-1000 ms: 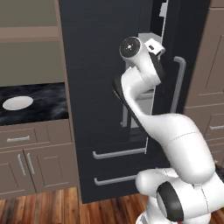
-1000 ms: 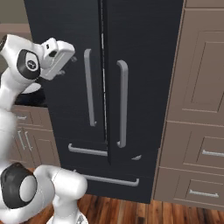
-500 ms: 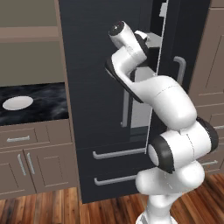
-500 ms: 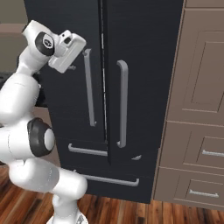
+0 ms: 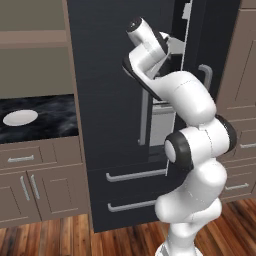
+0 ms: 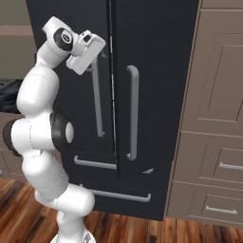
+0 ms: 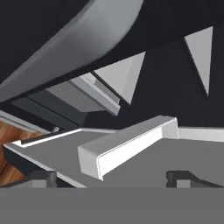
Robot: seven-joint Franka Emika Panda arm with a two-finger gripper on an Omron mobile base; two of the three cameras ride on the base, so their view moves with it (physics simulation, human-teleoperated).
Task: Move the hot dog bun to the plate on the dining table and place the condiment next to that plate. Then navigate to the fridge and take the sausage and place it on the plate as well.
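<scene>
The tall black fridge (image 5: 110, 75) (image 6: 156, 71) stands right in front of me. One of its doors is ajar, and pale shelves (image 5: 161, 116) show through the gap. My gripper (image 6: 98, 56) is up high at the top of the left door's long grey handle (image 6: 97, 104), close to the seam between the doors. In the hand view my gripper (image 7: 111, 177) is open with nothing between its fingertips (image 7: 43, 176). The curved handle (image 7: 65, 48) crosses overhead there, and a pale shelf ledge (image 7: 131, 146) lies below it. The sausage, bun, condiment and dining table are out of view.
Left of the fridge is a black marbled worktop (image 5: 55, 112) over brown cabinets (image 5: 30, 180), with a small plain white plate (image 5: 20, 118) on it. Tall brown cabinets with drawers (image 6: 218, 118) stand to the right. Two grey drawer bars (image 6: 118, 194) run low on the fridge. The floor is wood.
The arm has folded upright and swung the hand towards the fridge's door seam, up to the top of the left handle. The jaws stayed open. The base has not moved.
</scene>
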